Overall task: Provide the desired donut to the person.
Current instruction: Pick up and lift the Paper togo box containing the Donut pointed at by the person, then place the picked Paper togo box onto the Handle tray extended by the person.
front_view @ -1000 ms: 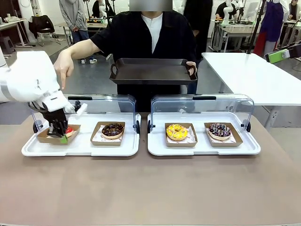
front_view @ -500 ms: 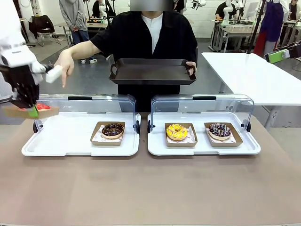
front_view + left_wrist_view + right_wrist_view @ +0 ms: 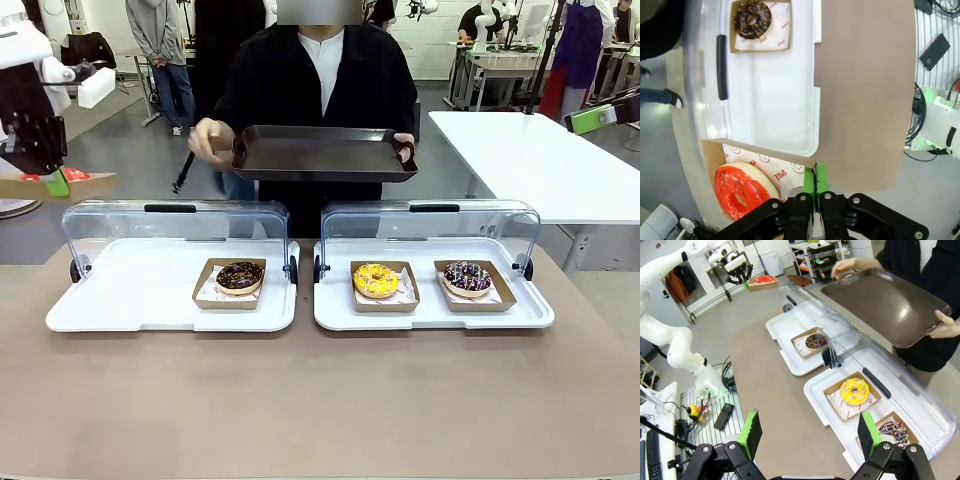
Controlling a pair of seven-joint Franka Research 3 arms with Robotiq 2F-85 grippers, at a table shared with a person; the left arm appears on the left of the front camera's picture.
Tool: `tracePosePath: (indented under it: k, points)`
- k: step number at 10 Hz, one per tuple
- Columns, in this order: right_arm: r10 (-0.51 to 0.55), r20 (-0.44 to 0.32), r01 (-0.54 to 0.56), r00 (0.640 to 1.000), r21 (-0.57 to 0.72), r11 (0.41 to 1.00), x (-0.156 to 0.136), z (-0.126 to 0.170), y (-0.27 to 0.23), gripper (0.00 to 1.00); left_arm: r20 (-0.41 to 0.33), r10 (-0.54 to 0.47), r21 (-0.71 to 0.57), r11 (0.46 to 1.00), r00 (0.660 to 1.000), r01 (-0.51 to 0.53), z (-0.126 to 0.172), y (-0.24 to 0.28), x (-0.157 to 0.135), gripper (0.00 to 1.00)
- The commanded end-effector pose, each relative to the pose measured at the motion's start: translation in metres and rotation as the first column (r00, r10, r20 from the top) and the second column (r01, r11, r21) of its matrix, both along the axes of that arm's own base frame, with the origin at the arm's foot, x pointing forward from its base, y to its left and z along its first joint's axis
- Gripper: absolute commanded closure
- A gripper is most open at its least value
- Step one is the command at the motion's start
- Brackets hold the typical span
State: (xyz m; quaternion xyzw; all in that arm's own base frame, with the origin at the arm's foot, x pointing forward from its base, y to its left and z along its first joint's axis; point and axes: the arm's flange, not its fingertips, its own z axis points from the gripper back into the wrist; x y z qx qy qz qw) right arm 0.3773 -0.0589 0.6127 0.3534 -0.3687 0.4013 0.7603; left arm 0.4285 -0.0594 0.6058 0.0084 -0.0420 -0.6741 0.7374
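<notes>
Nearest, high over the near side of the brown table (image 3: 320,400): right gripper (image 3: 808,432), green pads spread wide apart, nothing between them.

Down on the table, side by side: two white trays. On the left white tray (image 3: 120,300), a chocolate donut (image 3: 240,276) in a small card box (image 3: 200,297), toward the tray's right end. On the right white tray (image 3: 430,318), a yellow donut (image 3: 376,280) and, just to its right, a dark sprinkled donut (image 3: 467,276), each in a card box of its own (white printed paper under every donut). Along the far edge of the left tray, a clear lid (image 3: 170,225), tipped up and back; same for another clear lid (image 3: 430,225) on the right tray.

Farther back and up in the air, by the left end of the left tray: left gripper (image 3: 55,182), squeezed tight on the edge of a held card box (image 3: 90,186). Inside that box, the red donut (image 3: 742,190), lifted well off the table, box about level.

Farthest, across the table: the person (image 3: 320,80) in a black shirt, holding a dark tray (image 3: 320,155) flat at chest height, with one hand (image 3: 405,146) on the handle at picture right and the other hand (image 3: 208,140), blurry, at the tray's other end.
</notes>
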Motion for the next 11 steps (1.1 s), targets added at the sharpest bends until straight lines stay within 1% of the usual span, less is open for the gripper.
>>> tracePosePath:
  k: [1,4,5,6,11]
  points:
    - [0.015,0.022,-0.015,1.0,0.03,0.999,0.004,0.002,0.0,0.0,-0.014,0.012,-0.012,1.0,1.0,-0.012,0.012,-0.013,0.008,1.0]
    - [0.015,0.022,-0.015,1.0,0.03,0.999,0.004,0.002,0.0,0.0,-0.028,0.006,-0.012,1.0,1.0,-0.006,0.02,-0.026,0.012,1.0]
    - [0.015,0.022,-0.015,1.0,0.03,0.999,0.004,0.002,0.0,0.0,-0.01,0.013,0.01,1.0,1.0,-0.013,0.017,-0.022,0.005,1.0]
    - [0.015,0.022,-0.015,1.0,0.03,0.999,0.004,0.002,0.0,0.0,-0.008,-0.019,-0.003,1.0,1.0,0.019,0.014,-0.023,0.009,1.0]
    - [0.015,0.022,-0.015,1.0,0.03,0.999,0.004,0.002,0.0,0.0,-0.008,-0.019,-0.003,1.0,1.0,0.019,0.014,-0.023,0.009,1.0]
